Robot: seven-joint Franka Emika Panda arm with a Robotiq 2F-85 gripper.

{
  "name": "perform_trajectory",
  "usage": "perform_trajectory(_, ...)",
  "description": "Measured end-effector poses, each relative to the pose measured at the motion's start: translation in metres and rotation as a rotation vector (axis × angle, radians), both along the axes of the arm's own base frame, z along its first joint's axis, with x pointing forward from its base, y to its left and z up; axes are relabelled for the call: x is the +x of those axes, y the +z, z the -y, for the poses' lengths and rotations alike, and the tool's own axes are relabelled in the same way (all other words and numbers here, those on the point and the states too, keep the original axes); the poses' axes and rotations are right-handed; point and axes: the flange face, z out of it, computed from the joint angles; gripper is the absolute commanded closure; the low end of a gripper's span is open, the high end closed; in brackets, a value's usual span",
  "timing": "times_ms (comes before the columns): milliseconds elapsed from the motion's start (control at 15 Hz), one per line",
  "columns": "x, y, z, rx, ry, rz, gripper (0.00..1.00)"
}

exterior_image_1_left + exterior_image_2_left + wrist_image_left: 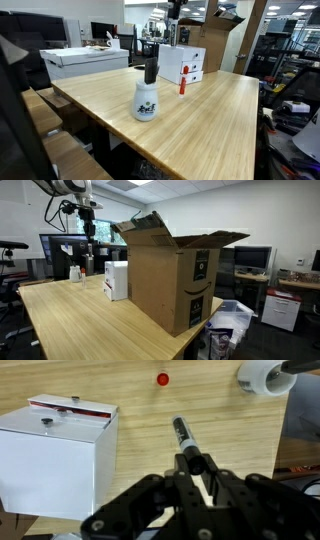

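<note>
Your gripper (pixel 197 468) is pinching a black marker (pixel 184 438), with the jaws pressed against its barrel and its end poking out past the fingers. In both exterior views you hold it high above the wooden table (pixel 215 115), well apart from the surface. Beneath it a white box (pixel 55 455) sits just beside the marker's line. A red pen (pixel 182 85) stands upright near that box, and a white cup (pixel 146 98) stands further along. An open cardboard box (pixel 170 275) stands on the table beside the white box.
</note>
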Motion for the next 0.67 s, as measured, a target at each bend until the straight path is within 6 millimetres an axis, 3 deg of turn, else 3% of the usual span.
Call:
perform_trajectory(267,-0.01,-0.001,0.012,0.002,0.011,-0.009,0.93)
perform_trajectory(667,-0.012,-0.019,0.033,0.052,0.007,-0.059,0.93)
